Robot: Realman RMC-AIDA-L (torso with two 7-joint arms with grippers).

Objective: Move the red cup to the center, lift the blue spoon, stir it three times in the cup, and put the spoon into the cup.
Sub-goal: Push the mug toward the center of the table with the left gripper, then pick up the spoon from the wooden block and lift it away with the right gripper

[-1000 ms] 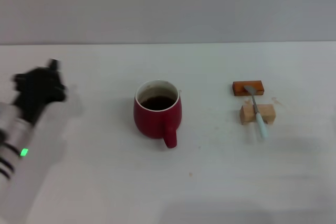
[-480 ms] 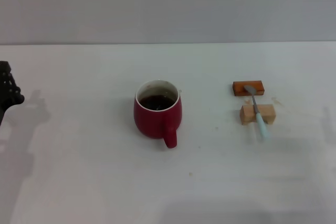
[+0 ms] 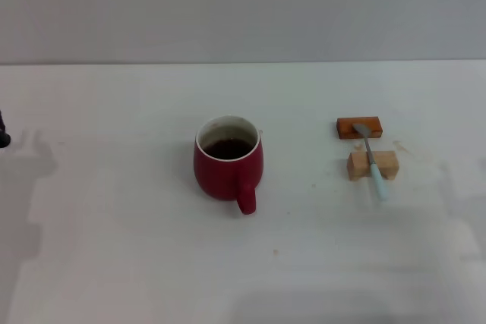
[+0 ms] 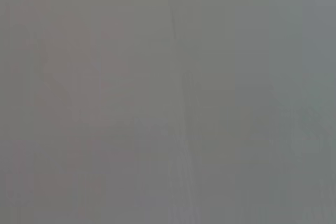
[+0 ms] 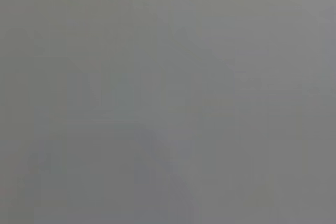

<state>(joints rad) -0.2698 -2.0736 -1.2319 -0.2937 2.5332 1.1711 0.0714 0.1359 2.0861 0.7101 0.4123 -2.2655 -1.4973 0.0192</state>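
While I watch from the head camera, the red cup (image 3: 228, 161) sits near the middle of the white bench (image 3: 114, 248). It is a rounded, glossy ceramic mug, dark red outside and white inside, with dark liquid in it and a single loop handle turned toward the robot.

Well to the robot's right of the cup, the blue spoon (image 3: 372, 160) lies propped across two small blocks. Its slim pale blue handle sticks out toward me with its end held up off the bench, resting across the tan wooden block (image 3: 373, 165). Its grey metal bowl lies on the orange-brown block (image 3: 359, 127), which is flatter and sits just behind the tan one. Both blocks look like matte, square-edged wood.

Only a small dark sliver of the left end effector (image 3: 3, 133) shows at the far left edge of the head view, well apart from the cup and farther still from the spoon. I cannot tell whether its fingers are apart or together. I see no right end effector in any view, and both wrist cameras give me nothing but flat grey.
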